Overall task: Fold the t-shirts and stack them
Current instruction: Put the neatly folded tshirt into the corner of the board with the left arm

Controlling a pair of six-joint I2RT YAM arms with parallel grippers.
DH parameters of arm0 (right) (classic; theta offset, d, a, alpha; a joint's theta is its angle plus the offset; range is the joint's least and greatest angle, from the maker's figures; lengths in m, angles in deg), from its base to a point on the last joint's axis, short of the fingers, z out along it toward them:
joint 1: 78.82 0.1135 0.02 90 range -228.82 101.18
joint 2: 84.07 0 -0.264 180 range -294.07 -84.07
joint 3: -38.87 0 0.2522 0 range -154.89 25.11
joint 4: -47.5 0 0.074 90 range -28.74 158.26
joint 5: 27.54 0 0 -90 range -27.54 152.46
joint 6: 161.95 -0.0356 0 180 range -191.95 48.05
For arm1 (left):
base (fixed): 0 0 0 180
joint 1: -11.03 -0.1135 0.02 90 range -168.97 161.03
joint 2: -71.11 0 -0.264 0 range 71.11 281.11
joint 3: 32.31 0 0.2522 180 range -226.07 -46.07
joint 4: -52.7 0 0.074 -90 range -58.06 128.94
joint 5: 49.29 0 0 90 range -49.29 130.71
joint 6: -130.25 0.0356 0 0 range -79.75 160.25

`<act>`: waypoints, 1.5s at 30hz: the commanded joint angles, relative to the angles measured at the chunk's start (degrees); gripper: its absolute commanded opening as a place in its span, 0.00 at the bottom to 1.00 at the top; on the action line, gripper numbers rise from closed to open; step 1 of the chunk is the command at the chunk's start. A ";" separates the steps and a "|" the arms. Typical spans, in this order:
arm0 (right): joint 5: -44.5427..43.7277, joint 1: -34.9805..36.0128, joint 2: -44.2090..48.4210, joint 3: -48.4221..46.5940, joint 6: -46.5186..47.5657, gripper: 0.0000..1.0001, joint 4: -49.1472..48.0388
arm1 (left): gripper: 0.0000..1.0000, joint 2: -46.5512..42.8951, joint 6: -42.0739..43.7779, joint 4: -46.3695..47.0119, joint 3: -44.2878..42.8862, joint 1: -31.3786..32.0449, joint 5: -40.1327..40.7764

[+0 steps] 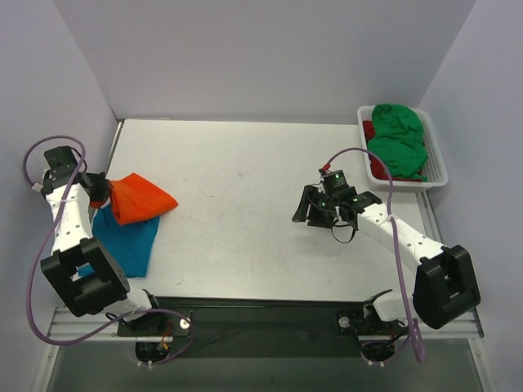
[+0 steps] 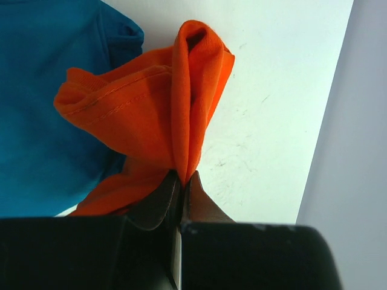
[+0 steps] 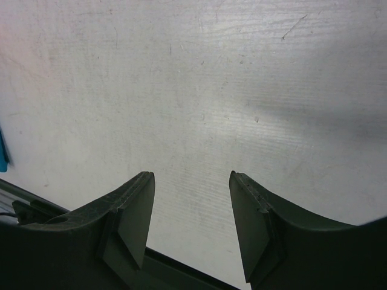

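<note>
2 grippers: your left gripper (image 2: 181, 179) pinches orange t-shirt (image 2: 151, 109) | right gripper (image 3: 190, 181) open, empty | step: likely stacking | next: lay it flat on teal t-shirt (image 1: 127, 242)

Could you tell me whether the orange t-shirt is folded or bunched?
Folded: the orange t-shirt hangs, pinched in the shut left gripper.

Folded orange t-shirt (image 1: 139, 200) overlaps teal t-shirt (image 1: 127, 245) at left.
</note>
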 commanded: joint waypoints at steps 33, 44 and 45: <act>-2.21 0.48 5.38 -0.21 0.73 0.53 3.79 | 0.00 -12.99 2.57 3.49 4.84 -4.40 2.15; -2.21 1.44 5.73 0.23 0.72 0.53 3.97 | 0.00 -15.54 5.81 -0.81 8.54 -7.03 0.66; -2.30 1.62 5.65 0.23 0.73 0.53 3.97 | 0.00 -15.63 6.34 -1.51 8.45 -7.73 0.66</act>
